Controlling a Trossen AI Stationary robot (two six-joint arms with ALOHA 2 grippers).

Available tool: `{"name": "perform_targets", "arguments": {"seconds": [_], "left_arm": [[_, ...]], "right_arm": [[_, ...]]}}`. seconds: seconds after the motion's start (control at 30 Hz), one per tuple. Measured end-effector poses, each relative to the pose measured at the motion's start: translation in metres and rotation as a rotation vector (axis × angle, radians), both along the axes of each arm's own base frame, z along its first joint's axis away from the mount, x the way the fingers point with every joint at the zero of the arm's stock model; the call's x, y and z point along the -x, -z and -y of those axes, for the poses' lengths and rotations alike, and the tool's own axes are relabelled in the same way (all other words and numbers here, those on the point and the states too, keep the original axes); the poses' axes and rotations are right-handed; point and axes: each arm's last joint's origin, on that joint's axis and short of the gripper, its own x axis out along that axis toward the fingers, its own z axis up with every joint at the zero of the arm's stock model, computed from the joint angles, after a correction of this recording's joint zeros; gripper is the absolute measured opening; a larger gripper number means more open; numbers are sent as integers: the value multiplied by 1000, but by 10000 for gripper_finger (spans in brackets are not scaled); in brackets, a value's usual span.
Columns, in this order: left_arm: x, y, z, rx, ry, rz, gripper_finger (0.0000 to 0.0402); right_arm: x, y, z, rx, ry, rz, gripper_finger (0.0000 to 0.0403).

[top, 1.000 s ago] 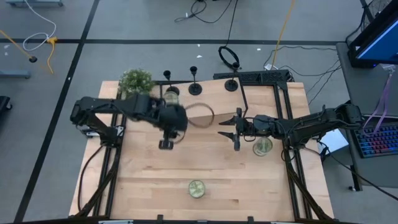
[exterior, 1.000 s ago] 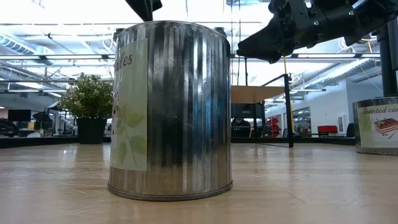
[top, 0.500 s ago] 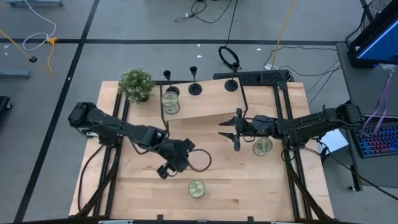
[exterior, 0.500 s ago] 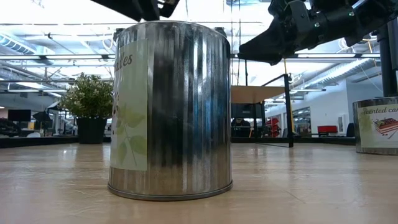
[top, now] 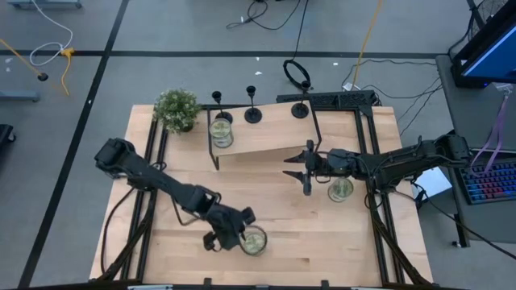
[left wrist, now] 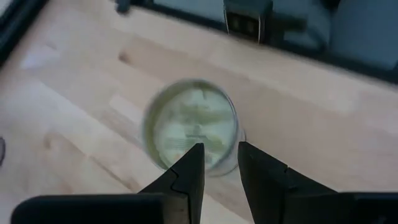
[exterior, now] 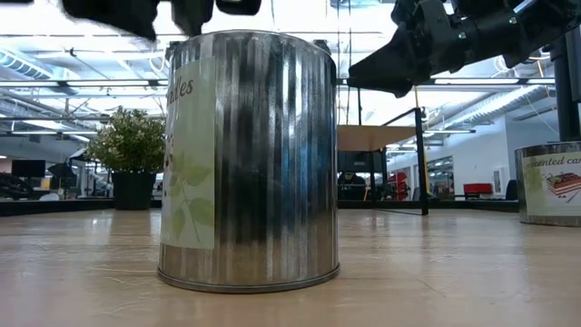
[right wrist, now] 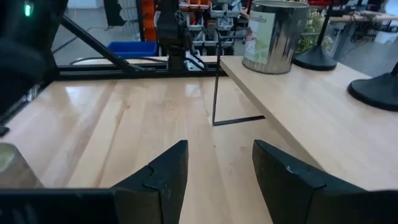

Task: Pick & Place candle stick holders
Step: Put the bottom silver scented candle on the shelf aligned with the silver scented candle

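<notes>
Three black candle stick holders (top: 218,99) (top: 252,113) (top: 300,109) stand on their disc bases along the far edge of a raised wooden shelf (top: 266,137). No gripper touches them. Two of the bases show in the right wrist view (right wrist: 316,60) (right wrist: 378,91). My left gripper (top: 239,235) (left wrist: 221,163) is above a tin candle (top: 255,244) (left wrist: 189,124) near the table's near edge. Its fingers point down, a narrow gap apart, with nothing between them. My right gripper (top: 293,167) (right wrist: 217,158) is open and empty above the table's middle, in front of the shelf.
A second tin candle (top: 220,133) stands on the shelf's left end, and a small potted plant (top: 176,107) stands at the far left by the shelf. A third tin (top: 340,190) (exterior: 549,182) stands under my right arm. The near tin fills the low view (exterior: 250,159). Bare wood lies between the arms.
My left gripper has swept from beside the shelf's left end toward the table's near edge. It now stands over the near tin candle. My right arm has kept still.
</notes>
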Motion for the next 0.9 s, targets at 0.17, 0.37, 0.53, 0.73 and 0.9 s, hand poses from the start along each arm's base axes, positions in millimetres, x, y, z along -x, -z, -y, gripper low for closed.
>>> {"name": "perform_targets", "arguments": {"seconds": [0.17, 0.37, 0.53, 0.73, 0.9], "left_arm": [[-5, 24, 14, -131, -22, 20, 103], [-5, 35, 34, -131, 11, 57, 68], [-10, 39, 34, -107, -44, 62, 12], [-20, 37, 23, -19, -190, 45, 14], [-28, 12, 24, 53, -217, 119, 8]], "right_arm": [[0, 1, 0, -30, 6, -6, 171], [1, 6, 0, -64, 13, -54, 171], [2, 8, 0, -86, 18, -72, 171], [2, 8, 0, -86, 18, -73, 171], [2, 7, 0, -87, 16, -66, 171]]}}
